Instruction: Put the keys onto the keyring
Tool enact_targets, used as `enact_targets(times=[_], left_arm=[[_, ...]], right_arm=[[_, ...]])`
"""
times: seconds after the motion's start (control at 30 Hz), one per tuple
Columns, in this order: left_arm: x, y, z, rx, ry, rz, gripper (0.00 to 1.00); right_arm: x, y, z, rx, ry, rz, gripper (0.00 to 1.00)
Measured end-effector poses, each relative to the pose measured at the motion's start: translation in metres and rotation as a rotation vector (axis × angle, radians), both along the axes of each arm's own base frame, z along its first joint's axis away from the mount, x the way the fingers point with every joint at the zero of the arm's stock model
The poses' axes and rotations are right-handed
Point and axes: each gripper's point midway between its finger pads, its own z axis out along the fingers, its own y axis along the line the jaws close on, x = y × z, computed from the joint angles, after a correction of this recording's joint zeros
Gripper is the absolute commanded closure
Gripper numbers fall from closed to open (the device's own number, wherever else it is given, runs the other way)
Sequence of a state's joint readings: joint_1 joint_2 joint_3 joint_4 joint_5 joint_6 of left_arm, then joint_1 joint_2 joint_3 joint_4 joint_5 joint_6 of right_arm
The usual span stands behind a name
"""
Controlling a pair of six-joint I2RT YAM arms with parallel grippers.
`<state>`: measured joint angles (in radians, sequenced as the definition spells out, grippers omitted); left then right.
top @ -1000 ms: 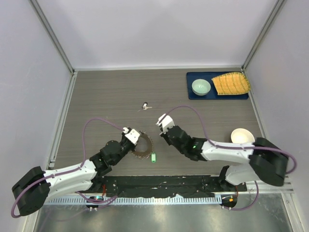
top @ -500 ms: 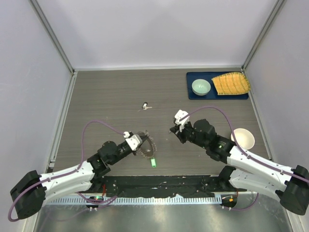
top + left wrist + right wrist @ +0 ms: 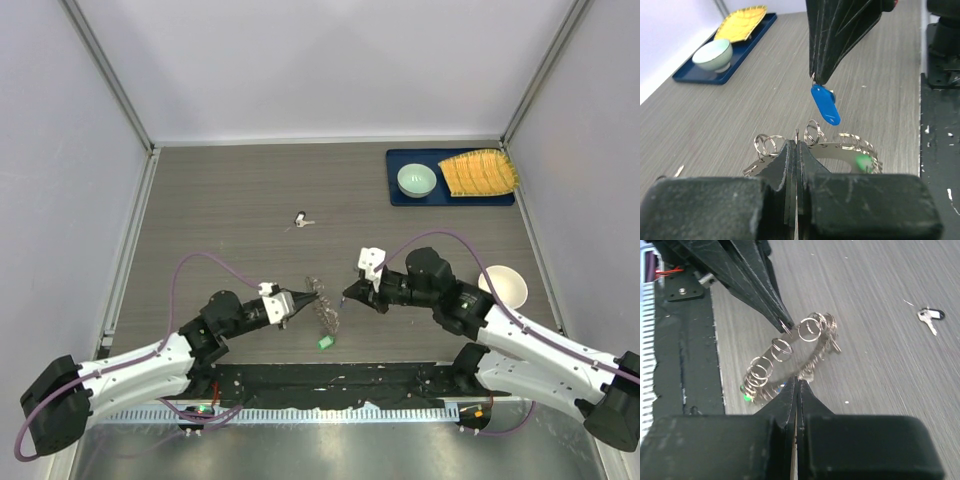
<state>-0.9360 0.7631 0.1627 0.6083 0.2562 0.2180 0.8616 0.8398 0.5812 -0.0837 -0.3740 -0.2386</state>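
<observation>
Blue key (image 3: 824, 104) hangs from the right gripper (image 3: 816, 80), jaws shut; left gripper (image 3: 311, 293) pinches the keyring (image 3: 325, 309) up for threading.

bright even light, faint shadows, wrist-view foregrounds blurred.

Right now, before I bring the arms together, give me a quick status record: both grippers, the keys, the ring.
left gripper: shut, pinching a small loop on the keyring
right gripper: shut on the blue key
blue key: hanging tip-down just above the keyring, not threaded on
green key: at the keyring's near end; cannot tell whether it is attached
loose key: dark-headed, lying flat, well away from both grippers
</observation>
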Motion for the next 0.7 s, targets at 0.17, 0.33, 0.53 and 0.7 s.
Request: enact_targets(times=[0.17, 0.33, 0.53, 0.7], left_arm=[[-0.016, -0.006, 0.006, -0.006, -0.035, -0.103, 1.0], [-0.029, -0.015, 0.004, 0.013, -0.038, -0.199, 1.0], [-0.035, -0.019, -0.001, 0.037, -0.034, -0.246, 1.0], [-0.037, -0.019, -0.005, 0.049, -0.028, -0.262, 1.0]], right_arm=[[-0.013, 0.006, 0.011, -0.009, 0.005, 0.102, 0.99], [-0.023, 0.012, 0.015, -0.03, 0.011, 0.195, 0.99], [-0.031, 0.018, 0.01, -0.075, 0.032, 0.291, 0.99], [-0.039, 0.018, 0.005, -0.094, 0.055, 0.345, 0.99]])
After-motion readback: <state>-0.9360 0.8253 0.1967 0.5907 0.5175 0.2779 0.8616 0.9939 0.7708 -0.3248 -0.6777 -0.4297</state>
